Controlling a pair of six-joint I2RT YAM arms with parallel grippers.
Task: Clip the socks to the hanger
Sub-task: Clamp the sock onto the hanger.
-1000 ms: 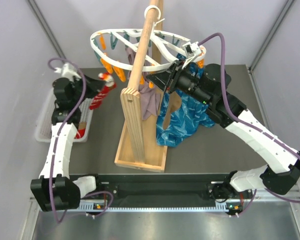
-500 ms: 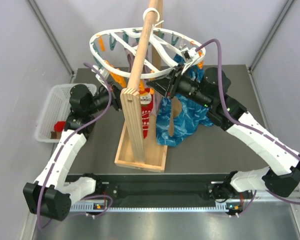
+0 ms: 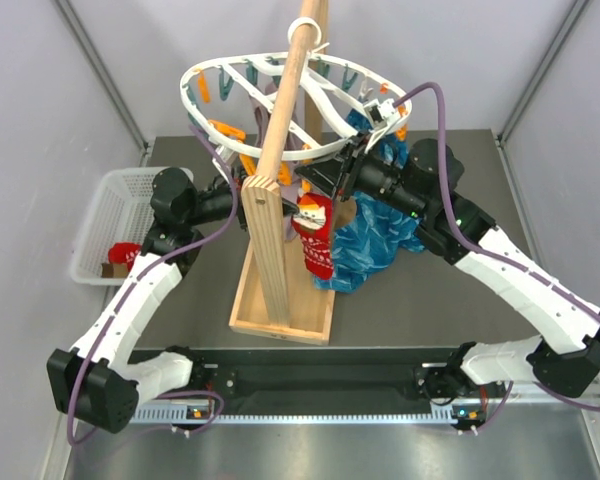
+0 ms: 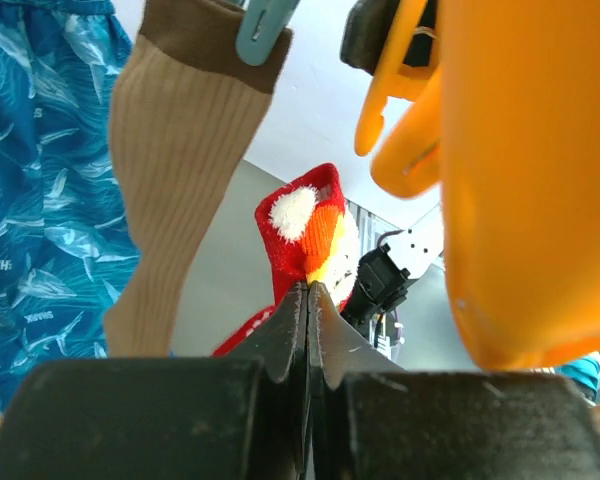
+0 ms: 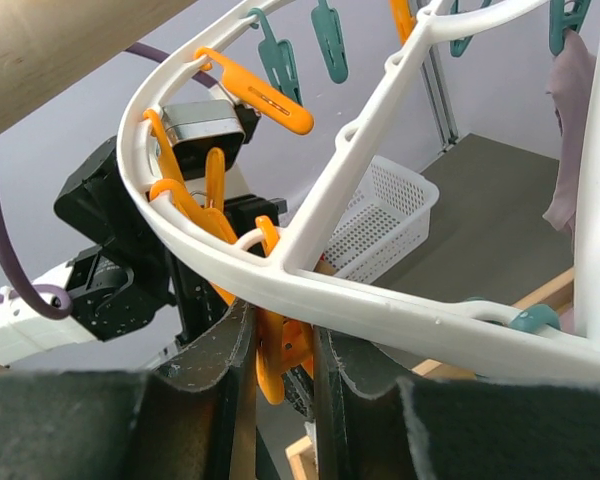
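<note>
A red sock with white pattern [image 3: 315,245] hangs from my left gripper [image 3: 288,207], which is shut on its cuff beside the wooden pole. In the left wrist view the shut gripper [image 4: 309,288] pinches that red sock [image 4: 302,228] by its edge. A tan-brown sock [image 4: 180,190] hangs from a teal peg [image 4: 265,28]. The white hanger [image 3: 205,115] hangs above. My right gripper [image 3: 312,180] sits under its rim. In the right wrist view that gripper [image 5: 280,335] squeezes an orange peg [image 5: 277,355] under the hanger ring [image 5: 400,315]. A mauve sock [image 5: 570,120] hangs at the right edge.
The wooden pole stand [image 3: 280,290] rises through the middle. A blue patterned cloth [image 3: 380,235] hangs behind the red sock. At the left stands a white mesh basket [image 3: 105,205] with another red sock [image 3: 125,252] in it. Grey walls close in on both sides.
My left arm has swung from the basket side to the right, carrying the red sock past the pole and under the hanger. The right gripper has stayed on the orange peg.
</note>
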